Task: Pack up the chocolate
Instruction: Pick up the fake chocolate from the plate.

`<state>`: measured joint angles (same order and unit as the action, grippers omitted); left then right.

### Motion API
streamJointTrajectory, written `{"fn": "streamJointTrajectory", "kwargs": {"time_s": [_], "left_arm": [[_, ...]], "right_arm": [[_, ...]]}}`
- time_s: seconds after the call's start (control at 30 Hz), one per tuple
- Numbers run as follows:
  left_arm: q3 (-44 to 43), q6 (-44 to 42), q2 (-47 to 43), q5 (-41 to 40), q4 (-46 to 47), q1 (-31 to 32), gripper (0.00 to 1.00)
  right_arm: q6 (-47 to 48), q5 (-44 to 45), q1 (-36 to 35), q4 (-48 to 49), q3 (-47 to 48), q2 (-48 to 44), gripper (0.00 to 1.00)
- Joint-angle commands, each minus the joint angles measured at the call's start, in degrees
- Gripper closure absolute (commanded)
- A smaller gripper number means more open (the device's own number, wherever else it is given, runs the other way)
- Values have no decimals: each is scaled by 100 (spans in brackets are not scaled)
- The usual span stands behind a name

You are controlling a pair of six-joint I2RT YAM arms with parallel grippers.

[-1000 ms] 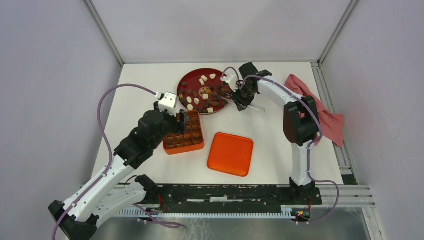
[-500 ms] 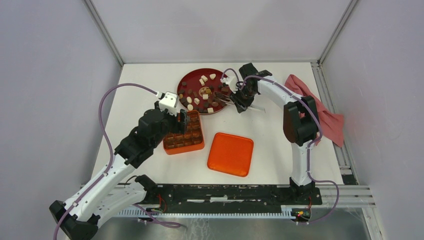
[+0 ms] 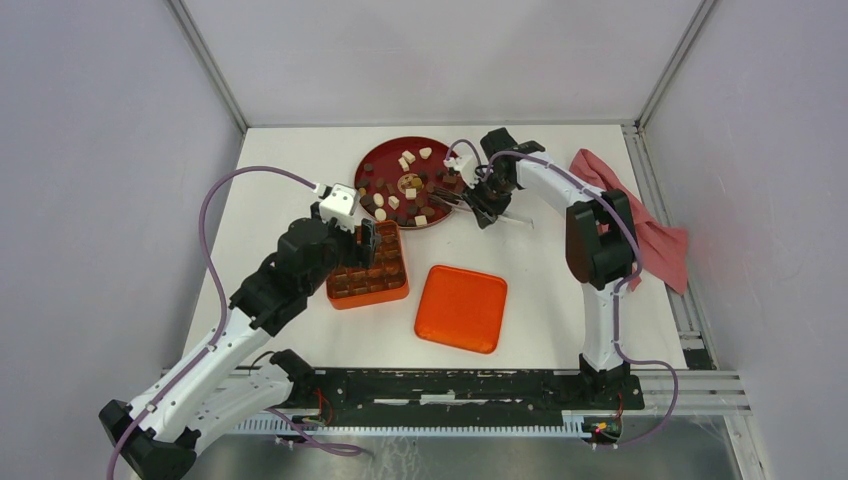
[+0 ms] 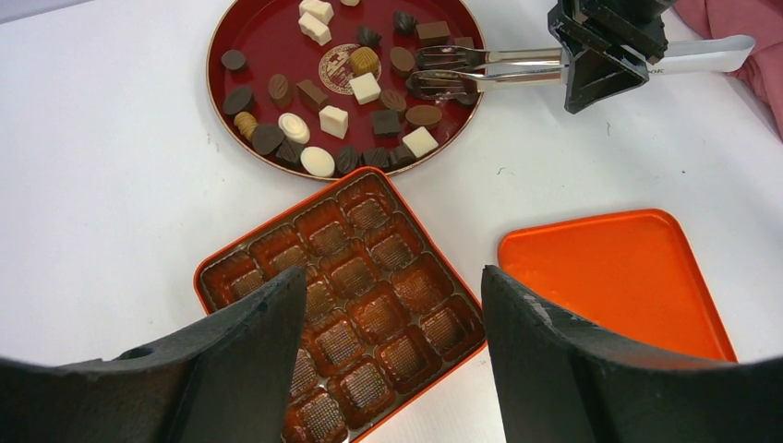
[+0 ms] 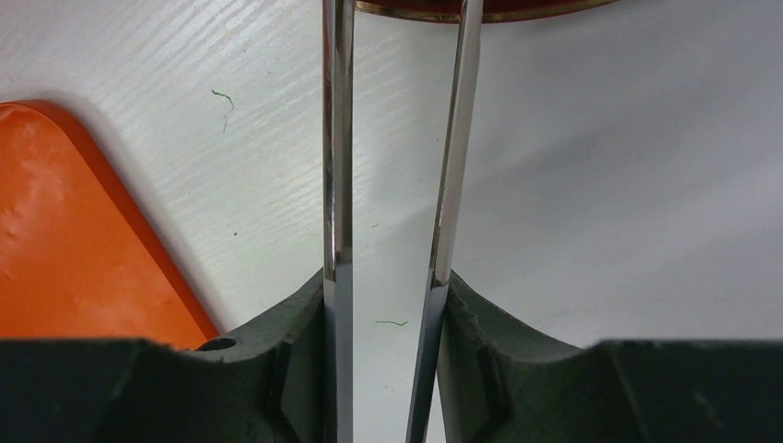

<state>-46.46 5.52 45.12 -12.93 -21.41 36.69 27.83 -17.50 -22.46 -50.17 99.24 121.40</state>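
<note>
My right wrist view shows only the grip: my right gripper (image 5: 383,337) is clamped on the tongs (image 5: 337,185), one finger pressed against the outside of each steel arm. The arms run away from me toward the plate's rim at the top edge. A corner of the orange lid (image 5: 65,231) shows at the left, but no chocolate shows here.

My left wrist view gives what that one lacks. The chocolate (image 4: 366,88) lies scattered over the red plate (image 4: 268,37), dark and cream pieces mixed. The oval ones point every way, with no shared long axis. The tongs lie roughly level across this view, tips apart over the plate's right part among dark pieces and handle end toward the pink cloth (image 4: 757,55). I cannot tell whether the tips touch a piece.

My left gripper (image 4: 392,295) hangs with its jaws wide apart over the orange box (image 4: 355,274), holding nothing. The plate lies just beyond the box, and the lid sits beside it.
</note>
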Motion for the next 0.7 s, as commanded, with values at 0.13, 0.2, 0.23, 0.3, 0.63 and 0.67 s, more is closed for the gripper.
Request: {"fn": "streamJointTrajectory", "kwargs": {"time_s": [0.13, 0.2, 0.23, 0.3, 0.63, 0.67], "left_arm": [[-4, -194, 16, 88, 23, -43, 25], [-6, -197, 21, 84, 23, -40, 25], [-4, -192, 19, 86, 23, -52, 25], [1, -194, 23, 88, 23, -56, 25], [-4, -183, 28, 98, 25, -73, 26], [-6, -183, 24, 104, 27, -74, 26]], "right_arm": [[45, -102, 21, -27, 374, 93, 61], [51, -138, 23, -27, 394, 108, 61], [54, -146, 22, -21, 402, 113, 62], [79, -169, 22, -48, 436, 128, 66], [103, -360, 31, 7, 377, -171, 100], [95, -389, 40, 33, 381, -215, 100]]}}
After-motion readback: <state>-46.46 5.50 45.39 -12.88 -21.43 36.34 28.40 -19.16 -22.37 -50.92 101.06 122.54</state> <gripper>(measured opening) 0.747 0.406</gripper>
